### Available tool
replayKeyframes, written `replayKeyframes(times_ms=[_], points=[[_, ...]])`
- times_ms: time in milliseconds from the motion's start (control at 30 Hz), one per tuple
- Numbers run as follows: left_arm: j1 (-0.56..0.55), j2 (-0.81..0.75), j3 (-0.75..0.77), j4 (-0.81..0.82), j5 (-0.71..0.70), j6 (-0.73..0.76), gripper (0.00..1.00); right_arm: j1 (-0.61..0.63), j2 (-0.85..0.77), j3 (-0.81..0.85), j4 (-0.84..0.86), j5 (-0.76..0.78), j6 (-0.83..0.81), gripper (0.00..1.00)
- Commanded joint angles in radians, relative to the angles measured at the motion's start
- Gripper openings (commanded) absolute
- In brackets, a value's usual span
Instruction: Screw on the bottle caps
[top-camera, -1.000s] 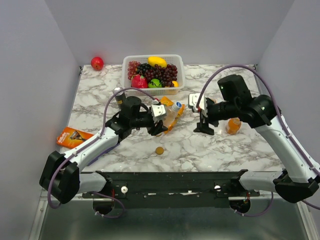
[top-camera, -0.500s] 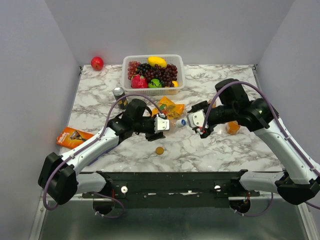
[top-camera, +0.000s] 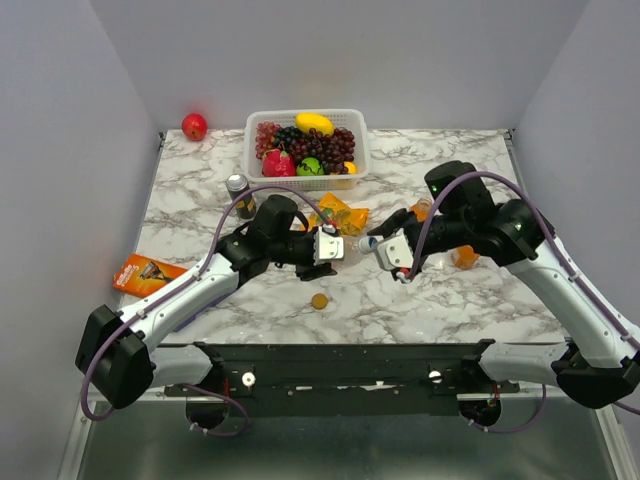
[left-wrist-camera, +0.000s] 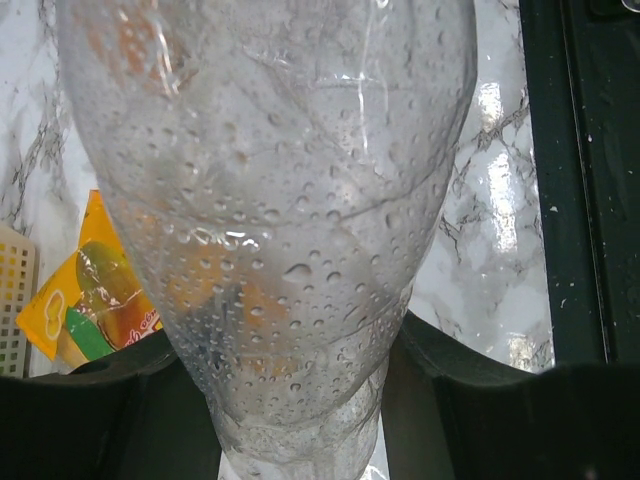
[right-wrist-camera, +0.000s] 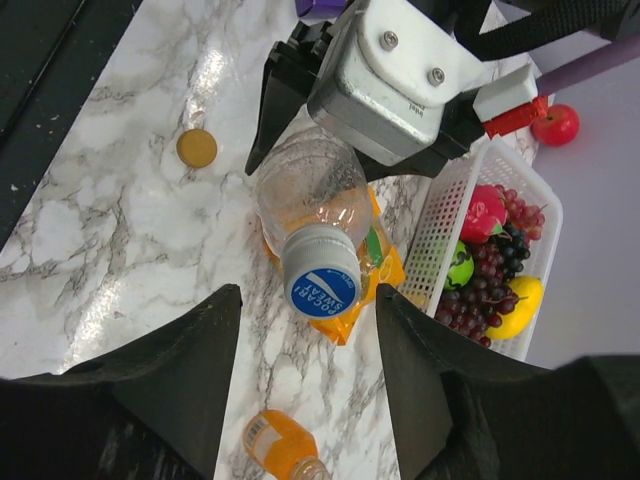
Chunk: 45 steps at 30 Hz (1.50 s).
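Note:
My left gripper (top-camera: 335, 247) is shut on the colourless bottle (left-wrist-camera: 280, 200) and holds it sideways above the table. The bottle also shows in the right wrist view (right-wrist-camera: 305, 195). Its white cap with a blue mark (right-wrist-camera: 322, 278) sits on the neck and points at my right gripper (top-camera: 388, 250), and it shows small in the top view (top-camera: 368, 243). The right gripper (right-wrist-camera: 305, 370) is open, with the cap in line between its fingers and just beyond the tips. A golden-orange cap (top-camera: 319, 300) lies loose on the marble. An uncapped orange bottle (right-wrist-camera: 285, 450) lies on the table; in the top view (top-camera: 465, 256) it is beside the right arm.
A white basket (top-camera: 250, 150) of fruit stands at the back. A dark can (top-camera: 238, 188) is behind the left arm. An orange snack packet (top-camera: 340, 212) lies under the held bottle. An orange carton (top-camera: 145, 272) is at the left edge, and a red apple (top-camera: 194, 126) is in the far corner.
The left gripper turned the colourless bottle's cap further toward the right arm. The right gripper swung from pointing down to facing the cap and moved closer.

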Motion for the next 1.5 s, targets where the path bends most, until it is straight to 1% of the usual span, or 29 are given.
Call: replayKeyframes(times_ms=[0, 100, 300, 467, 500, 600, 633, 700, 733, 767, 800, 833, 867, 900, 933, 967, 1000, 1033, 1067, 1100, 1133, 1167, 1200, 1233, 1267, 1300, 1333, 1467], points=[[-0.009, -0.002, 0.028, 0.021, -0.005, -0.016, 0.0, 0.012, -0.009, -0.004, 0.011, -0.04, -0.005, 0.62], [-0.009, 0.002, 0.026, 0.038, -0.005, -0.03, 0.0, 0.014, 0.007, 0.003, 0.008, -0.041, 0.002, 0.58], [-0.012, 0.006, 0.029, 0.046, -0.005, -0.02, 0.0, 0.014, 0.03, 0.003, 0.007, -0.032, 0.007, 0.54], [-0.012, 0.004, 0.032, 0.044, -0.006, -0.015, 0.0, 0.014, 0.042, 0.008, 0.019, -0.029, 0.018, 0.46], [-0.012, 0.004, 0.032, 0.043, -0.007, -0.015, 0.0, 0.014, 0.049, 0.011, 0.019, -0.029, 0.022, 0.42], [-0.012, 0.002, 0.029, 0.052, -0.013, -0.015, 0.0, 0.014, 0.065, 0.032, 0.016, -0.026, 0.063, 0.33], [-0.012, 0.001, 0.026, 0.061, -0.024, -0.02, 0.0, 0.014, 0.088, 0.042, 0.013, -0.022, 0.088, 0.27], [-0.012, -0.011, 0.009, 0.119, -0.076, -0.047, 0.0, 0.014, 0.124, 0.092, 0.011, -0.011, 0.213, 0.2], [-0.012, -0.016, 0.005, 0.144, -0.1, -0.061, 0.0, 0.012, 0.147, 0.118, 0.002, 0.004, 0.272, 0.15], [-0.012, -0.025, -0.003, 0.173, -0.137, -0.076, 0.0, 0.009, 0.202, 0.141, -0.009, 0.005, 0.386, 0.12], [-0.012, -0.028, -0.014, 0.234, -0.2, -0.104, 0.0, 0.0, 0.233, 0.201, -0.024, 0.005, 0.443, 0.09], [-0.012, -0.034, -0.021, 0.268, -0.238, -0.115, 0.0, -0.006, 0.261, 0.228, -0.048, 0.0, 0.502, 0.0], [-0.012, -0.05, -0.029, 0.302, -0.274, -0.128, 0.0, -0.014, 0.32, 0.252, -0.056, 0.002, 0.63, 0.0], [-0.012, -0.054, -0.047, 0.387, -0.351, -0.144, 0.0, -0.024, 0.348, 0.279, -0.062, 0.006, 0.692, 0.0], [-0.012, -0.06, -0.054, 0.42, -0.386, -0.17, 0.0, -0.033, 0.379, 0.322, -0.085, 0.005, 0.746, 0.0], [-0.013, -0.07, -0.058, 0.449, -0.419, -0.179, 0.0, -0.041, 0.402, 0.338, -0.087, 0.005, 0.863, 0.0], [-0.015, -0.071, -0.063, 0.498, -0.456, -0.185, 0.0, -0.058, 0.436, 0.344, -0.087, 0.008, 0.917, 0.0], [-0.018, -0.074, -0.066, 0.52, -0.522, -0.194, 0.0, -0.066, 0.439, 0.326, -0.064, 0.024, 0.968, 0.0], [-0.026, -0.077, -0.07, 0.539, -0.559, -0.19, 0.0, -0.072, 0.439, 0.316, -0.05, 0.041, 1.086, 0.0], [-0.032, -0.08, -0.077, 0.567, -0.588, -0.185, 0.0, -0.087, 0.451, 0.316, -0.05, 0.044, 1.135, 0.0], [-0.033, -0.077, -0.08, 0.573, -0.628, -0.178, 0.0, -0.098, 0.457, 0.315, -0.053, 0.016, 1.183, 0.0], [-0.041, -0.076, -0.081, 0.578, -0.642, -0.159, 0.0, -0.109, 0.464, 0.303, -0.052, -0.003, 1.27, 0.0], [-0.043, -0.074, -0.087, 0.578, -0.648, -0.152, 0.0, -0.136, 0.471, 0.296, -0.055, -0.026, 1.313, 0.0], [-0.044, -0.077, -0.092, 0.578, -0.653, -0.142, 0.0, -0.155, 0.49, 0.29, -0.053, -0.096, 1.349, 0.0], [-0.046, -0.077, -0.097, 0.578, -0.657, -0.136, 0.0, -0.176, 0.499, 0.272, -0.047, -0.145, 1.455, 0.0], [-0.047, -0.08, -0.106, 0.577, -0.659, -0.129, 0.0, -0.208, 0.508, 0.264, -0.04, -0.194, 1.5, 0.0], [-0.047, -0.079, -0.11, 0.575, -0.656, -0.13, 0.0, -0.211, 0.522, 0.267, -0.029, -0.253, 1.518, 0.0], [-0.047, -0.083, -0.124, 0.546, -0.65, -0.138, 0.0, -0.212, 0.539, 0.301, -0.018, -0.284, 1.519, 0.0]])
